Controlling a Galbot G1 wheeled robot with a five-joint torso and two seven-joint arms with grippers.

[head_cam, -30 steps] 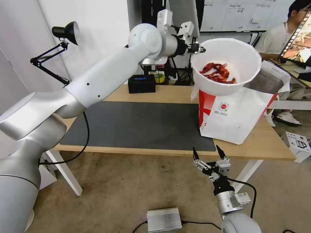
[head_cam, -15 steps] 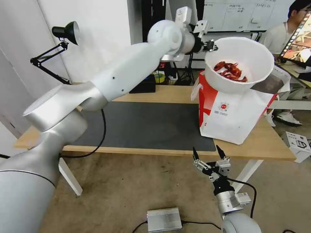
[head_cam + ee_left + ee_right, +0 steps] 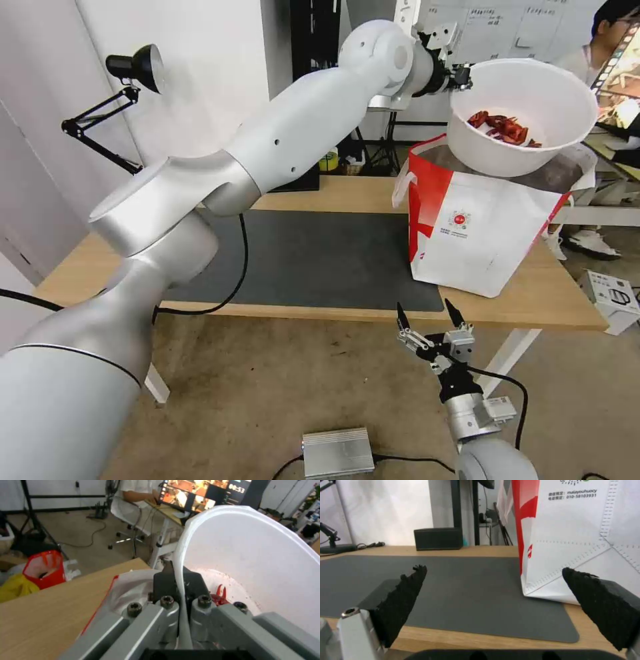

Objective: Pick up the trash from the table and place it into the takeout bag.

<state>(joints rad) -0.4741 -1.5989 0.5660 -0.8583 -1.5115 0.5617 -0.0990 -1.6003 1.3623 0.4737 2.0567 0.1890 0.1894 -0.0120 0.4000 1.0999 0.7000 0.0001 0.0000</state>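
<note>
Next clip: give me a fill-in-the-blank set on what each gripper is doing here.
1. The left gripper is shut on the rim of the white ____.
2. The bowl hangs above the open takeout ____.
3. The right gripper, below the table edge, is ____.

Missing words: bowl; bag; open

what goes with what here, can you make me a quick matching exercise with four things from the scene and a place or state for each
Things:
1. white bowl
2. takeout bag
3. left gripper
4. right gripper

Places or states:
A. open, low in front of the table edge
B. standing on the table, mouth open
C. held in the air above the bag
D. shut on the bowl's rim

Pairs: 1-C, 2-B, 3-D, 4-A
</note>
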